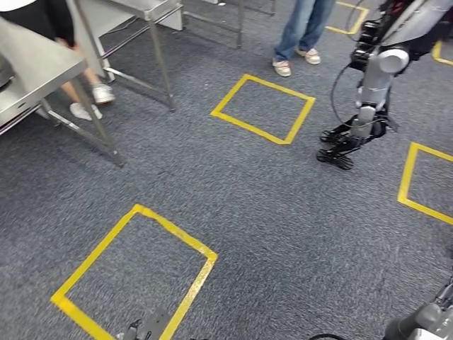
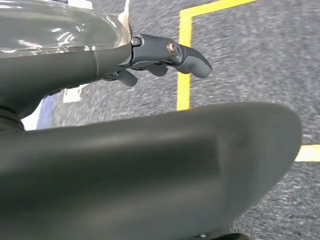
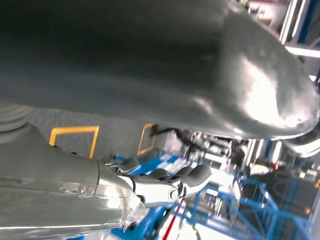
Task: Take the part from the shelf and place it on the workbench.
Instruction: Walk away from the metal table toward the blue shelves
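Even bright light, blurred close-ups, glare

No readable text, labels, brands or numbers anywhere; floor [image 1: 277, 234] bears only plain yellow tape squares [image 1: 262, 108].

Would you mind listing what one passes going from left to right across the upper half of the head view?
Steel table → person's white sneakers → table leg → yellow tape square → person in jeans → another robot → partly cut-off yellow square.
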